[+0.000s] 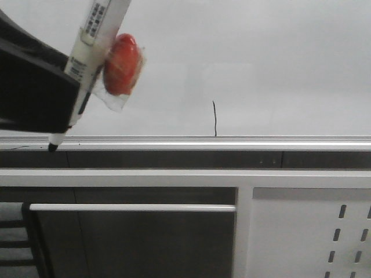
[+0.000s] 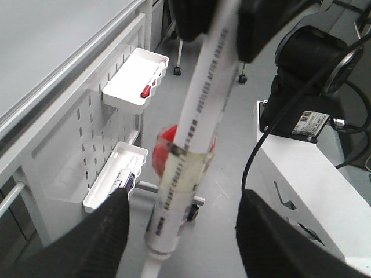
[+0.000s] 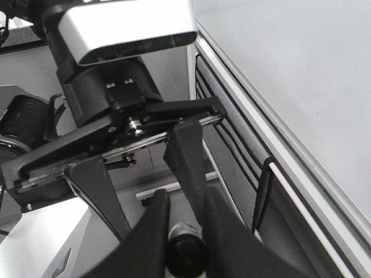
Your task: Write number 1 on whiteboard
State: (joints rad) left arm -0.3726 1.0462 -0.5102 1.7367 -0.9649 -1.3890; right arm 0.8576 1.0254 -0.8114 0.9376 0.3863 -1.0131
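1 (image 1: 215, 119) drawn on whiteboard (image 1: 261, 63) | right gripper (image 1: 35, 92) clamps marker (image 1: 87, 58), tip at 8 o'clock off board | left gripper (image 3: 145, 191) apart, empty

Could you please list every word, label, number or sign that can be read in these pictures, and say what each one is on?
"1": a thin black stroke on the whiteboard, the number 1.
Marker pen: printed lettering along the barrel, too blurred to read in either view.
Black arm base: a small white label, too small to read.
Nothing else legible.
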